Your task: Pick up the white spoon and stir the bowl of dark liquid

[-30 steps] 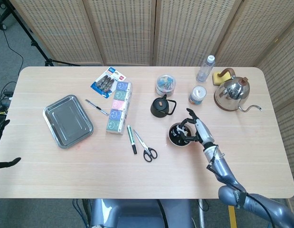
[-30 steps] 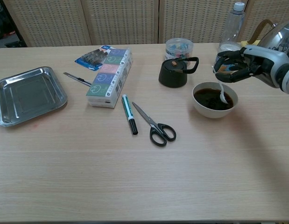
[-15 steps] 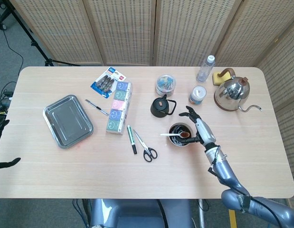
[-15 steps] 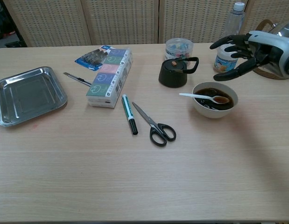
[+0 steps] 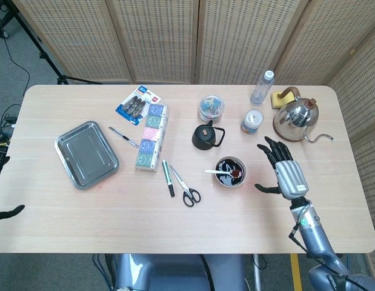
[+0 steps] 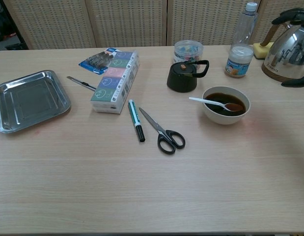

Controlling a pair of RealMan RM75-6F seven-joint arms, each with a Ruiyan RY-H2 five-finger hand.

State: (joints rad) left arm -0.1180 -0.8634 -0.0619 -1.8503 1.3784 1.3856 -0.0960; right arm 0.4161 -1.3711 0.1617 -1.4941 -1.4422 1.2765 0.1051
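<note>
The white bowl of dark liquid stands right of the table's middle, and the chest view shows this bowl too. The white spoon lies in it, handle out over the left rim; the chest view shows the spoon the same way. My right hand hovers to the right of the bowl, fingers spread, holding nothing and clear of the rim. In the chest view only dark fingertips of it show at the right edge. Only dark fingers of my left hand show, spread apart, over the table's left edge.
A black teapot, a small jar, a steel kettle and a water bottle stand behind the bowl. Scissors and a marker lie to its left. Further left are a tissue pack and a metal tray.
My right hand let go of the spoon, which dropped to rest in the bowl with its handle to the left. The hand opened and drew back to the right.
</note>
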